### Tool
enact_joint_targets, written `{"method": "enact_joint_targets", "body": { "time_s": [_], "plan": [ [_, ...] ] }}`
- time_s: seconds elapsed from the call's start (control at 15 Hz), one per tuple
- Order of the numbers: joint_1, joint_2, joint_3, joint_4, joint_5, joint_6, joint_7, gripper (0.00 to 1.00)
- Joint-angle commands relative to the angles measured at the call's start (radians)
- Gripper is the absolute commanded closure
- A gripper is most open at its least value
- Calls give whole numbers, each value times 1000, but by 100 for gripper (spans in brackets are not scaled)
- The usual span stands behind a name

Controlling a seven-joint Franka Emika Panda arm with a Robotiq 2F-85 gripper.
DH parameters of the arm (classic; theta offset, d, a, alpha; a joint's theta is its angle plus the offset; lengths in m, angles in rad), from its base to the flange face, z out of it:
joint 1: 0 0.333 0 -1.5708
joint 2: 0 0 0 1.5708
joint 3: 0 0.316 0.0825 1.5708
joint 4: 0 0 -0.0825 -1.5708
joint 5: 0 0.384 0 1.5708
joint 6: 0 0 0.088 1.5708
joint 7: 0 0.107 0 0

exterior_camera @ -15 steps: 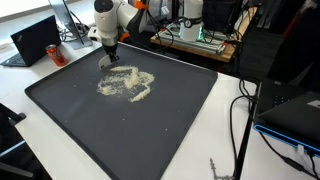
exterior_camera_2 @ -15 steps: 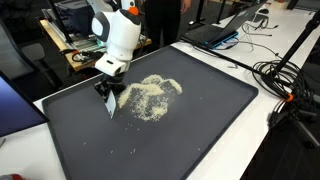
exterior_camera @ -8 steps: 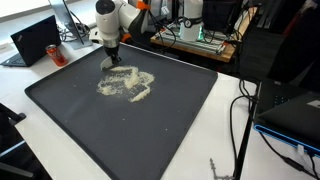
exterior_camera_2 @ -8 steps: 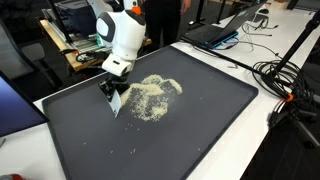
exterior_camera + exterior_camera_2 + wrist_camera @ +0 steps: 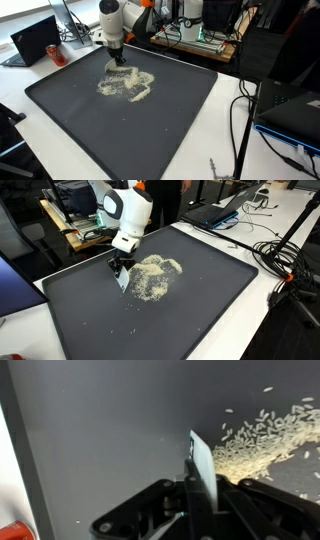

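My gripper point(image 5: 120, 268) is shut on a thin white flat card point(image 5: 202, 465), held edge-down on a dark grey mat point(image 5: 190, 310). A pile of pale grains point(image 5: 152, 277) lies spread on the mat; the card's edge is at the left side of the pile. In the wrist view the grains point(image 5: 262, 442) lie to the right of the card. In an exterior view the gripper point(image 5: 116, 62) stands at the far edge of the grain pile point(image 5: 127, 85).
A laptop point(image 5: 35, 40) and a red can point(image 5: 56, 54) sit beyond the mat's corner. Cables point(image 5: 285, 265) and another laptop point(image 5: 225, 210) lie on the white table. Scattered loose grains point(image 5: 137, 332) lie near the mat's front.
The gripper with the card has slid across the mat toward the grain pile, now reaching its edge.
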Motion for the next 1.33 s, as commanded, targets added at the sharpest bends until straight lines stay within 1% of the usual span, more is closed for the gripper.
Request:
{"method": "enact_joint_targets", "body": {
  "time_s": [0.0,0.6,0.93,1.27],
  "plan": [
    [0,-78,58,-91,-9,-13,0,99],
    [45,-196,159,-202,-25,-38,49,99],
    [70,-236,213,-226,-32,-66,89,99],
    [79,-266,266,-230,-30,-100,114,99]
  ]
}}
